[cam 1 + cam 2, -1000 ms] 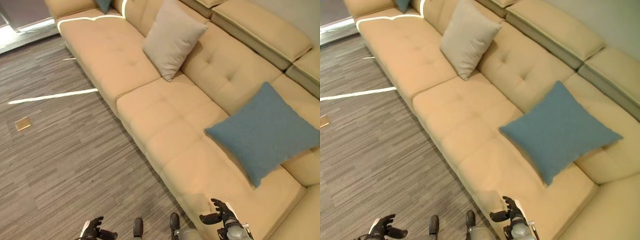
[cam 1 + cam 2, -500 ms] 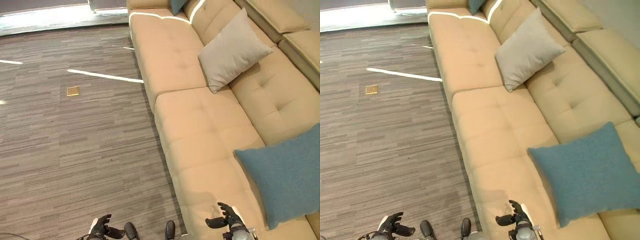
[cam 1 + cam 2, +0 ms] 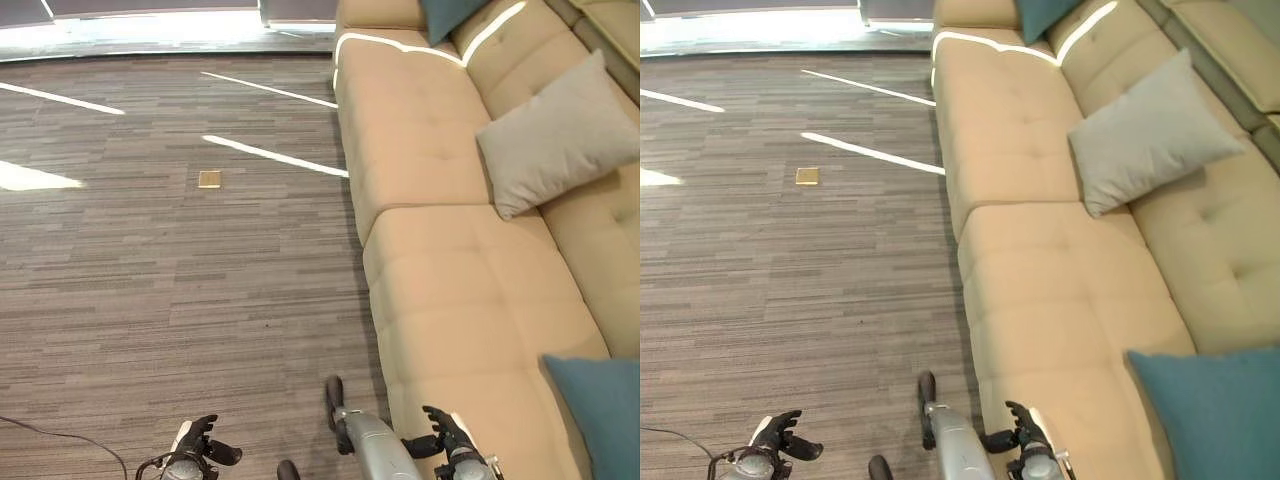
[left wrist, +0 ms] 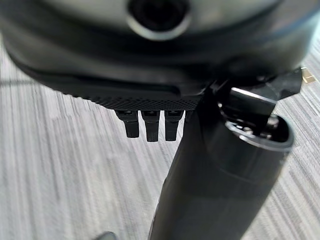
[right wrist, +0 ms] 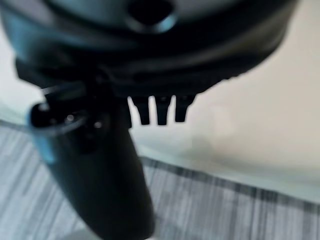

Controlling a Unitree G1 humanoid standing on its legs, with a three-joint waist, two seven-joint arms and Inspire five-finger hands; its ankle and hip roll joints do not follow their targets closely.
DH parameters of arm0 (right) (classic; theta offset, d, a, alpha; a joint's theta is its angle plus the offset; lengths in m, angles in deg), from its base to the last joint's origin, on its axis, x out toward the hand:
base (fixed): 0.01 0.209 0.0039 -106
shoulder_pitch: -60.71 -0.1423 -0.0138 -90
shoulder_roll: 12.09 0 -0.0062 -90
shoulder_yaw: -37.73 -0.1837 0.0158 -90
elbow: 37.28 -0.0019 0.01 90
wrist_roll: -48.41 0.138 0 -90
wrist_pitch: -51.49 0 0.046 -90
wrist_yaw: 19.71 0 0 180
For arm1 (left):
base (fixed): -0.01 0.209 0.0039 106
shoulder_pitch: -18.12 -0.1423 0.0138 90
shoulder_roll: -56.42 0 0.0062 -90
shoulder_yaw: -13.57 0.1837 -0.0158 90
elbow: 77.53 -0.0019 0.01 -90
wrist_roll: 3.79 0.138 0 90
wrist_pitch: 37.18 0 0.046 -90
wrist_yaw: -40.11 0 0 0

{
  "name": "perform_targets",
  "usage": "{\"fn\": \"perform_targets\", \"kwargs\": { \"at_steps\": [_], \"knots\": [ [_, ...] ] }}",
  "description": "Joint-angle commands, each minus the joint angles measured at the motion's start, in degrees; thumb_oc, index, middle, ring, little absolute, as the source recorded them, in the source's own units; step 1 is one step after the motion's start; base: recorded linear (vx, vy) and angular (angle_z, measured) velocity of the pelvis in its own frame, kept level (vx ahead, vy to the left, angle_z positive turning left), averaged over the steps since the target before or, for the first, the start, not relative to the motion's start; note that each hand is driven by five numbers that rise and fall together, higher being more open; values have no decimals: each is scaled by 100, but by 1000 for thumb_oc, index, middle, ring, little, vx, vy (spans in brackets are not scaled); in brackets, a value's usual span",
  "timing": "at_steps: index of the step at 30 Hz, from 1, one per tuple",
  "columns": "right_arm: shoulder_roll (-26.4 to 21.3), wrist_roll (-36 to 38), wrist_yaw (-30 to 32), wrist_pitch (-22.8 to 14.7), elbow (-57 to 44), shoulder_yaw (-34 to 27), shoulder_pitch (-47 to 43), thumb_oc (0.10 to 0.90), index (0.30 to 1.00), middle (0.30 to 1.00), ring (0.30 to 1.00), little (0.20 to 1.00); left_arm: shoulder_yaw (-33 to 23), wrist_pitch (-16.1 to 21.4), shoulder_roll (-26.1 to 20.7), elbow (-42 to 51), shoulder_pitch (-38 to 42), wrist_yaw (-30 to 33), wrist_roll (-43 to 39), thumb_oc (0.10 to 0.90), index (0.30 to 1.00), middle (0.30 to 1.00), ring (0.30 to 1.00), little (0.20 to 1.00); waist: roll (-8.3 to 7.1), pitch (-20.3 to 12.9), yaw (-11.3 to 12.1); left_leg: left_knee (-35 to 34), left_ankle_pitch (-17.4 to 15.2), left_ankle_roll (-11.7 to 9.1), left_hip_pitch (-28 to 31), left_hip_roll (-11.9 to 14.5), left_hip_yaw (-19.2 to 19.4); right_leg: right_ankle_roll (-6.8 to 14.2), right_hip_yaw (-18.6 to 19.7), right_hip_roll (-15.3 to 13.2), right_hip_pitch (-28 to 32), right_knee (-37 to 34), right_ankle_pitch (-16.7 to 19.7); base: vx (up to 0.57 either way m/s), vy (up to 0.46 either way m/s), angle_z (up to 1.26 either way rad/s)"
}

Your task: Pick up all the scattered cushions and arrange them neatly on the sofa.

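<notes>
Nearest, at six o'clock, the left hand [image 3: 195, 452] over the carpet and the right hand [image 3: 447, 442] over the sofa [image 3: 440, 290] edge both hang loosely spread, holding nothing. At four o'clock a blue cushion [image 3: 600, 405] lies on the seat; at two o'clock a grey cushion [image 3: 555, 150] leans on the backrest; at one o'clock a teal cushion [image 3: 445, 14] sits farthest. All look soft and light, probably best pinched at a corner or edge.

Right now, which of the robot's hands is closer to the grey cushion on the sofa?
The right. The right hand hangs over the sofa's front edge, with the grey cushion farther along the seat. The left hand is out over the floor, farther away.
</notes>
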Motion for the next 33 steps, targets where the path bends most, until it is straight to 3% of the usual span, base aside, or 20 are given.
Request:
{"fn": "perform_targets", "kwargs": {
  "at_steps": [1, 3, 5, 6, 7, 8, 9, 10, 12, 15, 16, 17, 23, 24, 25, 27, 28, 31, 32, 33],
  "knots": [
    [-311, 56, 161, -141, -44, -125, -14, 800, 900, 900, 900, 900, 41, 177, -141, 102, 87, -37, 180, 800, 900, 900, 900, 900, 52, -173, -271, 312, -187, 87, -80, -517, -805, 182, -13, -7, 911, -325, 634, 560, -129, 85],
    [-413, 31, 160, -122, -24, -201, 106, 800, 900, 900, 900, 900, 93, 164, -15, 117, -22, -33, 186, 800, 900, 900, 900, 900, 232, -335, -364, 809, -149, -173, -12, -369, -823, -17, -28, 33, 1154, -164, 506, 450, -131, 68],
    [-458, 8, 153, -126, -43, -195, 136, 800, 900, 900, 900, 900, 163, 168, 31, 168, -77, -49, 198, 800, 900, 900, 900, 900, 252, -368, -427, 1639, 319, -594, -241, -236, -578, -108, -71, 22, 1484, -251, 479, 253, -116, 34],
    [-476, 3, 149, -131, -89, -174, 140, 800, 900, 900, 900, 900, 162, 173, 30, 235, -111, -54, 176, 800, 900, 900, 900, 900, 215, -344, -397, 2241, 543, -731, -485, -109, -465, -169, -26, 27, 1668, -309, 429, 144, -92, 15],
    [-471, 2, 149, -131, -90, -174, 140, 800, 900, 900, 900, 900, 161, 173, 25, 236, -111, -54, 176, 800, 900, 900, 900, 900, 198, -364, -409, 2233, 566, -727, -509, -129, -473, -167, -29, 6, 1647, -314, 440, 236, -144, 14],
    [-521, 57, 150, -126, -66, -158, 81, 800, 900, 900, 900, 900, 118, 156, 5, 288, -107, -16, 43, 800, 900, 900, 900, 900, 30, -322, -315, 3108, 789, -804, -1006, -14, -296, -304, 131, -27, 1971, -467, 305, 295, -160, 1],
    [-525, 128, 152, -109, -21, -144, 39, 800, 900, 900, 900, 900, 111, 138, -1, 293, -85, -1, 13, 800, 900, 900, 900, 900, -88, -270, -179, 3429, 481, -637, -1518, 180, -73, -331, 276, -75, 2214, -533, 191, 298, -158, -25],
    [-521, 128, 152, -109, -20, -144, 38, 800, 900, 900, 900, 900, 111, 138, -4, 293, -84, -1, 13, 800, 900, 900, 900, 900, -100, -285, -185, 3415, 501, -633, -1534, 165, -73, -329, 276, -90, 2195, -534, 198, 305, -85, -57],
    [-544, 133, 164, -112, -40, -117, 11, 800, 900, 900, 900, 900, 102, 131, -35, 317, -125, -17, -3, 800, 900, 900, 900, 900, -212, -246, -12, 2813, 170, -403, -2028, 217, -151, -255, 510, -142, 2478, -647, 32, 312, -26, -53],
    [-522, 114, 172, -109, -16, -98, 7, 800, 900, 900, 900, 900, 60, 129, -56, 296, -163, -11, 11, 800, 900, 900, 900, 900, -182, -236, 104, 1915, 602, -438, -2208, 220, -408, -239, 691, -57, 2631, -671, -67, 288, 29, -53],
    [-532, 123, 195, -114, -29, -91, -15, 800, 900, 900, 900, 900, 8, 134, -48, 281, -183, 0, -65, 800, 900, 900, 900, 900, -113, -187, 266, 1210, 1152, -539, -2476, 219, -788, -242, 953, 113, 2878, -707, -183, 338, 38, -37],
    [-525, 127, 207, -117, -3, -88, -26, 800, 900, 900, 900, 900, -5, 132, -53, 261, -169, 17, -89, 800, 900, 900, 900, 900, -102, -162, 309, 1089, 1286, -568, -2553, 232, -902, -266, 1062, 167, 2924, -664, -212, 453, 63, -47],
    [-341, -65, 146, -110, 73, -8, -44, 800, 900, 900, 900, 900, -72, 119, -41, 157, -295, 12, -4, 800, 900, 900, 900, 900, -136, -347, 389, 956, 1053, -321, -2204, 76, -745, -83, 1468, -24, 3048, -123, -399, 339, 128, -83],
    [-335, -106, 133, -111, 37, 26, -103, 800, 900, 900, 900, 900, -76, 116, -60, 168, -273, 22, 7, 800, 900, 900, 900, 900, -144, -349, 400, 902, 995, -255, -2107, 46, -637, 11, 1467, -102, 2928, 188, -227, 297, 177, -38],
    [-301, -192, 102, -102, -148, 131, -232, 800, 900, 900, 900, 900, -81, 123, -146, 214, -222, 42, 4, 800, 900, 900, 900, 900, -138, -279, 371, 835, 882, -121, -1898, 38, -471, 234, 1461, -248, 2443, 1101, 329, 268, 151, -57],
    [-275, -155, 102, -122, -345, 136, -290, 800, 900, 900, 900, 900, -85, 157, -228, 306, -186, 99, 12, 800, 900, 900, 900, 900, -104, -220, 301, 792, 750, -24, -1683, 29, -366, 279, 1441, -271, 2090, 1650, 566, 335, 163, -75],
    [-281, -182, 93, -122, -421, 210, -370, 800, 900, 900, 900, 900, -146, 152, -255, 364, -183, 134, -96, 800, 900, 900, 900, 900, -14, -168, 229, 724, 590, 49, -1401, -20, -426, 209, 1211, -102, 1598, 1739, 435, 433, 159, -54],
    [-336, -234, 76, -124, -436, 293, -500, 800, 900, 900, 900, 900, -202, 151, -246, 319, -170, 144, -156, 800, 900, 900, 900, 900, -1, -142, 107, 619, 398, 45, -1065, -120, -494, 146, 839, 28, 1209, 1032, 252, 413, 45, -38],
    [-380, -267, 59, -102, -443, 304, -519, 800, 900, 900, 900, 900, -219, 141, -221, 246, -137, 123, -116, 800, 900, 900, 900, 900, -35, -127, 11, 601, 242, 35, -809, -249, -606, 163, 645, 88, 1069, 254, 362, 474, -11, -17],
    [-391, -281, 58, -101, -446, 304, -504, 800, 900, 900, 900, 900, -223, 138, -213, 210, -125, 119, -100, 800, 900, 900, 900, 900, -62, -135, -16, 607, 194, 29, -734, -311, -629, 177, 581, 75, 1042, 13, 432, 467, -42, 6]
  ]
}}
